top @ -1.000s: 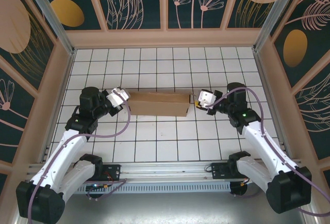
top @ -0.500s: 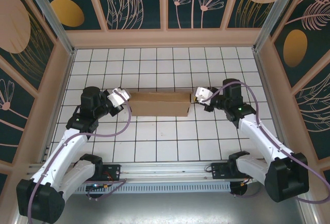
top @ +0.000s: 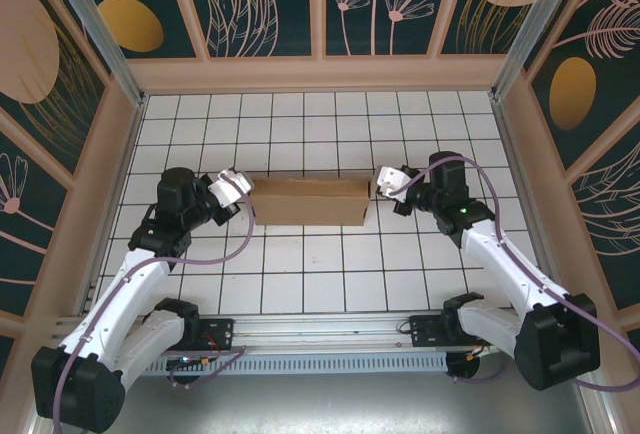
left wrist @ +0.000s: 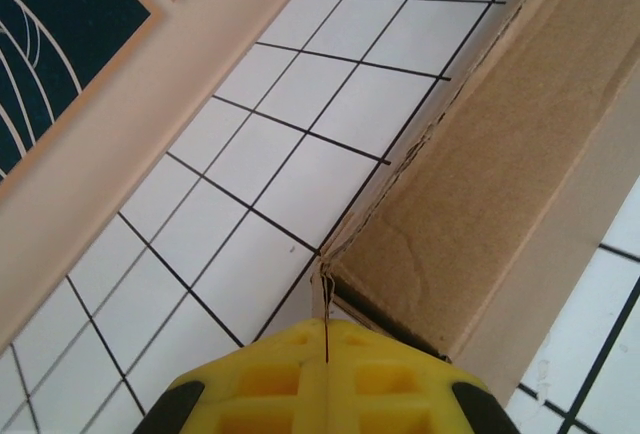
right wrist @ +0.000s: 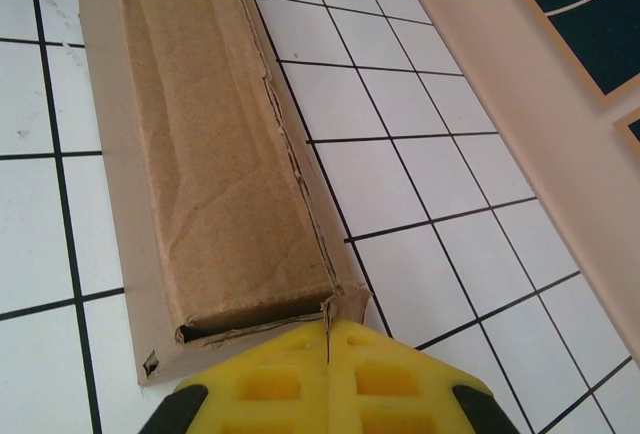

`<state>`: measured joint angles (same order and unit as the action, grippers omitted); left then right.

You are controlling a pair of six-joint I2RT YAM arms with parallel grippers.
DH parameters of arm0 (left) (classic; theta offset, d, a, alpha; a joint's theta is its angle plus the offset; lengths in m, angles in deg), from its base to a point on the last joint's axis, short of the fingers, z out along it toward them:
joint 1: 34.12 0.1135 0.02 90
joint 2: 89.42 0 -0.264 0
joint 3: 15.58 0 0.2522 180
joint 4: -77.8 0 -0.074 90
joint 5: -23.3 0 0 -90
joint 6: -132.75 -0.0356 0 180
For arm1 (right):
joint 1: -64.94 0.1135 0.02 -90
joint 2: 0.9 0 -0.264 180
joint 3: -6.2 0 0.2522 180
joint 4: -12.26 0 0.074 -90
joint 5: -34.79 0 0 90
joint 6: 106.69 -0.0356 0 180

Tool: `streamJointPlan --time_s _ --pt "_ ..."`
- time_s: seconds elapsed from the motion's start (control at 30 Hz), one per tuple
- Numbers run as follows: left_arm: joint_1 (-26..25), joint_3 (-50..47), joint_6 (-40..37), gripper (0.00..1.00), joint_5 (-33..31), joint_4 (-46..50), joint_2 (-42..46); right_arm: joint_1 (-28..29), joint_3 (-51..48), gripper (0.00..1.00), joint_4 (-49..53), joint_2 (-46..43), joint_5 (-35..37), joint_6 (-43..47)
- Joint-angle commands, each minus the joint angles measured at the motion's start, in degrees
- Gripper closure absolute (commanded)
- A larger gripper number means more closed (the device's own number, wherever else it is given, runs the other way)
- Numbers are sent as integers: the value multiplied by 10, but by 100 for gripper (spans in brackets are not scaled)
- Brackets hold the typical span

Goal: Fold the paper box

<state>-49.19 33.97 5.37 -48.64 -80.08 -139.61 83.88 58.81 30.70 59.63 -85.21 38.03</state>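
The paper box [top: 305, 201] lies as a long, narrow brown cardboard box across the white tiled floor, between the two arms. My left gripper [top: 243, 186] is at its left end. In the left wrist view the yellow jaws [left wrist: 326, 339] are shut on a thin corner flap of the paper box [left wrist: 480, 164]. My right gripper [top: 381, 184] is at the right end. In the right wrist view its yellow jaws [right wrist: 328, 339] are shut on a small torn corner tab of the paper box [right wrist: 215, 154]. The box's end there gapes slightly.
Peach-framed patterned walls [top: 320, 72] enclose the tiled floor on three sides, a few tiles behind the box. The side wall [left wrist: 110, 144] runs several tiles from the left gripper. A metal rail [top: 320, 329] with the arm bases lines the near edge.
My right gripper has moved left to the box's right end and closed on its corner tab. The left gripper and the box have stayed put.
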Motion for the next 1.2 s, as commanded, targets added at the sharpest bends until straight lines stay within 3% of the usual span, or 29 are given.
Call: streamJointPlan --time_s 0.0,0.13,0.33,0.63,0.9,1.17 --pt "-7 22 82 100 35 -18 1 25 15 100 -25 -13 35 -59" --pt "-10 38 202 100 62 -21 -14 73 33 100 -24 -4 102 -162" --pt "-26 61 313 100 74 13 -32 121 70 100 15 12 203 -308" --pt "-27 79 408 100 102 41 -29 121 102 100 59 -4 196 -462" --pt "-27 37 461 100 76 22 -10 121 148 100 129 34 220 -622" --pt "-27 33 496 100 68 19 -6 119 151 100 155 47 188 -709"
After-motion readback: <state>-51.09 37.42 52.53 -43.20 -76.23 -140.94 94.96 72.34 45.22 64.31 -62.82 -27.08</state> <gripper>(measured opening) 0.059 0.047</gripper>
